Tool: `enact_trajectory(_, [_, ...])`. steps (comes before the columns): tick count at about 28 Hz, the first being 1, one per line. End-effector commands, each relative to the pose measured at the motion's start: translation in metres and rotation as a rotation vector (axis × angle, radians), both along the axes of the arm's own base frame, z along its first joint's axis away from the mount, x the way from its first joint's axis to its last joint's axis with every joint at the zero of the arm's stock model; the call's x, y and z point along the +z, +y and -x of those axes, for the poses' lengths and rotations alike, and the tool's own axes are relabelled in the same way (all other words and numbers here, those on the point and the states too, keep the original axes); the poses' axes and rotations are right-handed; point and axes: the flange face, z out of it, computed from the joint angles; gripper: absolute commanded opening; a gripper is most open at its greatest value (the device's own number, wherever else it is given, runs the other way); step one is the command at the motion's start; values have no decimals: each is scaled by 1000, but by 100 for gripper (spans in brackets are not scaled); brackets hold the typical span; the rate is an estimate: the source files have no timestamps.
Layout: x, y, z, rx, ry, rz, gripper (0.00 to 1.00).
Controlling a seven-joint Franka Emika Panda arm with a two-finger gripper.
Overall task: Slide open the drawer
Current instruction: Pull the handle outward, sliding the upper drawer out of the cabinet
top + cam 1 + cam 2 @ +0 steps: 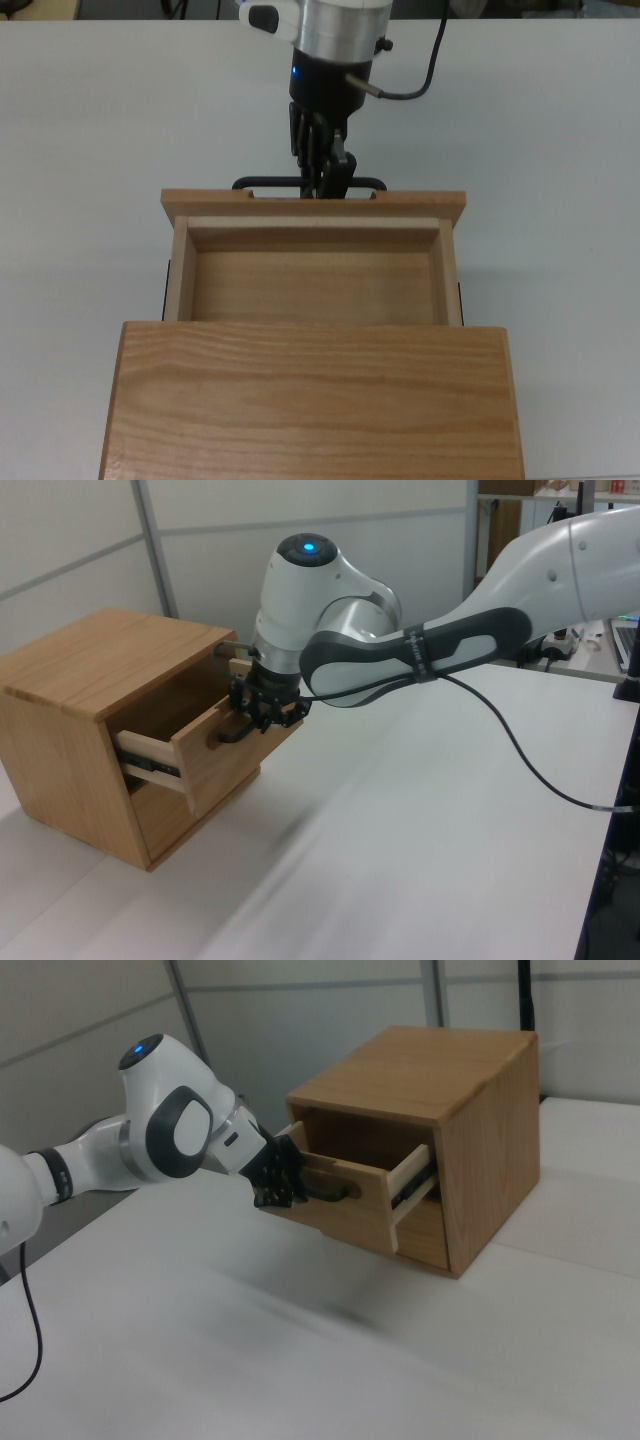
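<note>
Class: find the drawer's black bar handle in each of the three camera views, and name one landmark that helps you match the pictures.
Top view: the handle lies upper centre, just above the drawer's front panel.
Left view: left of centre, below the gripper.
Right view: centre, right of the gripper.
Shared landmark: the wooden cabinet behind the drawer.

top view: straight down, cabinet (pixel 310 400) at 6 o'clock, arm entering from 12 | left view: oblique, mid-range, cabinet (pixel 80 670) at 9 o'clock | right view: opposite side, cabinet (pixel 480 1090) at 2 o'clock | all share the cabinet

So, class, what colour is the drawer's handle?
Black; the handle on the drawer shows best in the top view.
</note>
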Motion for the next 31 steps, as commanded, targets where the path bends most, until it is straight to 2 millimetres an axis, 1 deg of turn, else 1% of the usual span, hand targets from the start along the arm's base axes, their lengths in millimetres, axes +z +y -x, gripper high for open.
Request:
enact_trajectory(1, [20,-16,35,14,-7,39,0])
enact_trajectory(8, [12,-20,57,28,43,50,0])
enact_trajectory(9, [13,-21,62,31,44,52,0])
enact_trajectory(13, [13,-22,71,31,51,57,0])
enact_trajectory(15, [16,-23,78,24,62,56,0])
enact_trajectory(19, [16,-25,86,37,96,46,0])
enact_trajectory(23, [20,-32,93,38,134,32,0])
enact_trajectory(25, [23,-33,96,39,137,35,0])
enact_trajectory(27, [21,-33,99,38,142,36,0])
enact_trajectory(29, [25,-34,101,36,136,36,0])
enact_trajectory(31, [24,-38,105,29,139,35,0])
